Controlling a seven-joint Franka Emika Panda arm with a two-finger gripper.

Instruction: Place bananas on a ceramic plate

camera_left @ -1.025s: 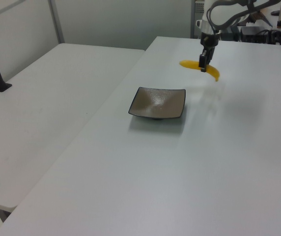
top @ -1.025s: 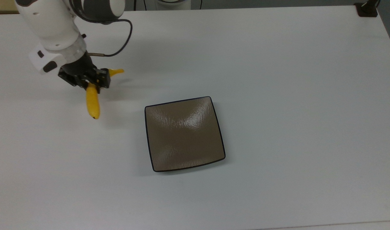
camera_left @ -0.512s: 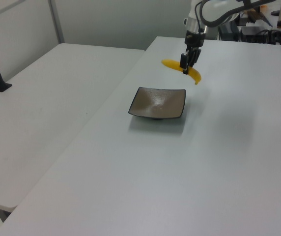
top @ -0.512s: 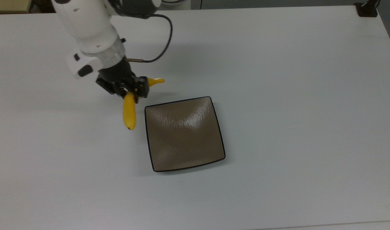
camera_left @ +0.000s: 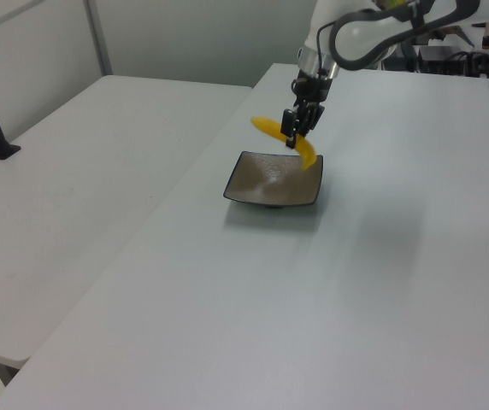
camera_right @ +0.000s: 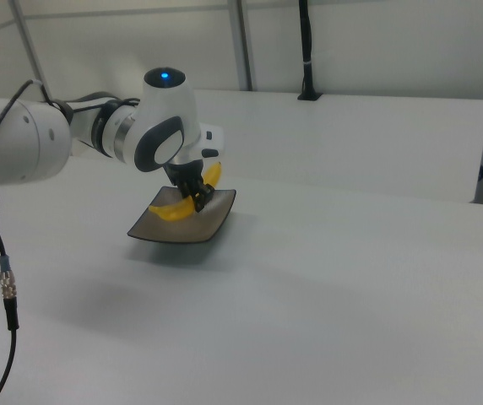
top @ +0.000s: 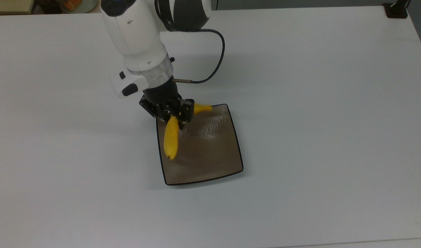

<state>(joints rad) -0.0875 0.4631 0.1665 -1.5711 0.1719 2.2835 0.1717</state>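
A bright yellow curved banana [top: 171,139] hangs in the air with my gripper [top: 176,117] shut on its middle. It hovers over the top view's left part of the square brown plate [top: 210,151], its long end pointing down the top view and its stem end [top: 201,108] near the plate's far rim. In the left view the banana [camera_left: 306,151] is held above the plate [camera_left: 262,181] by the gripper [camera_left: 294,131]. In the right view the banana [camera_right: 174,211] shows under the gripper [camera_right: 198,198], over the plate [camera_right: 203,224].
The plate rests on a wide white table [top: 317,103]. A second white table [camera_left: 73,171] stands beside it on the left view's left. A black post base [top: 396,10] sits at the far right corner in the top view. A black cable [top: 217,62] loops off the wrist.
The arm has carried the banana rightward in the top view, from beside the plate to above the plate's left part. The grip on the banana is unchanged.
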